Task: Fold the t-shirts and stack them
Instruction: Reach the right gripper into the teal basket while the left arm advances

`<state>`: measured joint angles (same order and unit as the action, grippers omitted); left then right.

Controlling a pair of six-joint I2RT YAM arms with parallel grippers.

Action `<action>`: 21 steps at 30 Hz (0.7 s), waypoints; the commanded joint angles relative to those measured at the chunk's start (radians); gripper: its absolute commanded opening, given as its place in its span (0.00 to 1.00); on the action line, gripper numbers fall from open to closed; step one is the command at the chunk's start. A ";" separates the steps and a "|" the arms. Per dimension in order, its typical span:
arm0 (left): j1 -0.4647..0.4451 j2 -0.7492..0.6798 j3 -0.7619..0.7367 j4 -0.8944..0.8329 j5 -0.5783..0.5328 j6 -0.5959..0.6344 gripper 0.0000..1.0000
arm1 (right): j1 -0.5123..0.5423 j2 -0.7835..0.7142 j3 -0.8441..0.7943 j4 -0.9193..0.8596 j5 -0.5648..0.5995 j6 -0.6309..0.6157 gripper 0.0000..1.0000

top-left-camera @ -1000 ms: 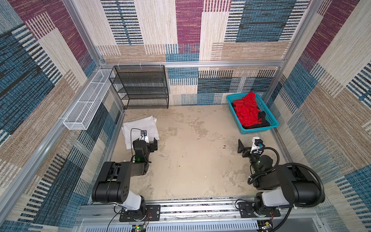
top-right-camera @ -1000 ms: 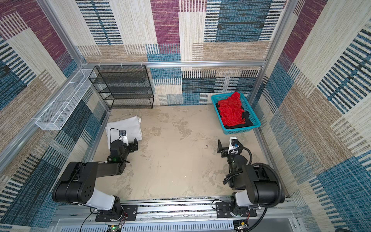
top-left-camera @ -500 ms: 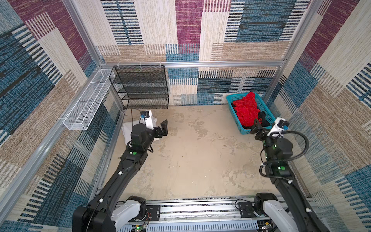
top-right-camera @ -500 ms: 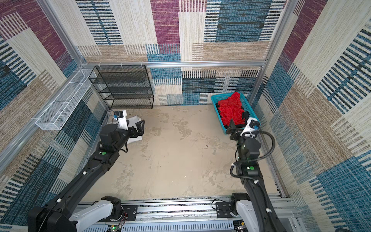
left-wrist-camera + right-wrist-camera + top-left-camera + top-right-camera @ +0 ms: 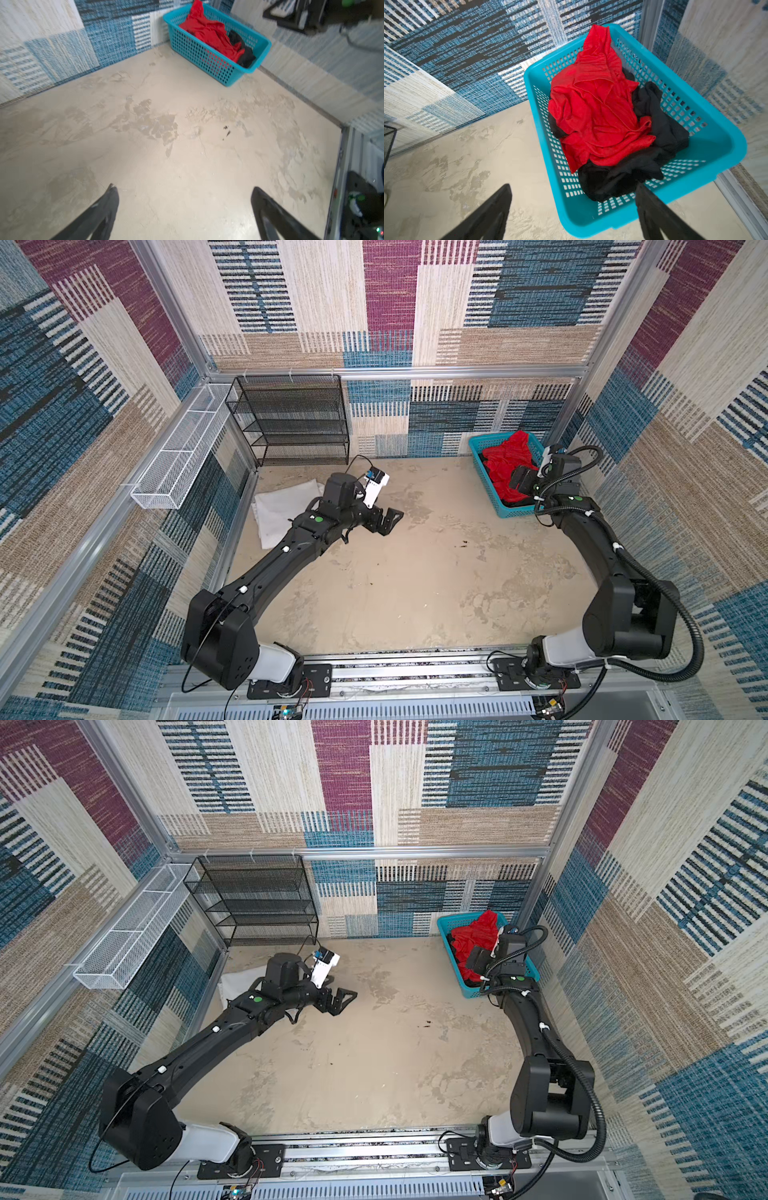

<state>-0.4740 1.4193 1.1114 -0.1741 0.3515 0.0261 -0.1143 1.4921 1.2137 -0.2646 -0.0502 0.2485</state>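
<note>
Bright red cloth t-shirt (image 5: 591,116) and black cloth t-shirt (image 5: 623,176) lie crumpled in the teal plastic basket (image 5: 716,149) at the bench (image 5: 415,572)'s far right corner, right claw (image 5: 573,187) spread wide above them, while the white cloth t-shirt (image 5: 282,510) looks already folded at the left edge, left claw (image 5: 184,188) spread and empty.

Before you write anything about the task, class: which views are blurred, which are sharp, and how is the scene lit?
Left wrist view: mostly sharp, the teal basket crisp-edged; right wrist view: the red t-shirt crisp, the wall beside the basket streaked; in both top views: sharp, evenly lit, only a soft shadow under the left arm.
</note>
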 commanded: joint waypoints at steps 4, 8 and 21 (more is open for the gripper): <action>-0.023 -0.016 -0.010 0.111 -0.057 0.058 0.99 | -0.005 0.102 0.071 -0.019 -0.056 -0.020 0.89; -0.022 -0.014 -0.011 0.115 -0.026 0.027 0.99 | -0.006 0.220 0.171 -0.061 -0.070 -0.036 0.81; -0.025 -0.043 -0.037 0.112 -0.060 0.032 0.99 | -0.005 0.301 0.224 -0.050 -0.082 -0.038 0.79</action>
<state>-0.4984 1.3800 1.0763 -0.0856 0.2924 0.0555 -0.1211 1.7985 1.4460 -0.3332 -0.1242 0.2184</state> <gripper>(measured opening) 0.993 0.791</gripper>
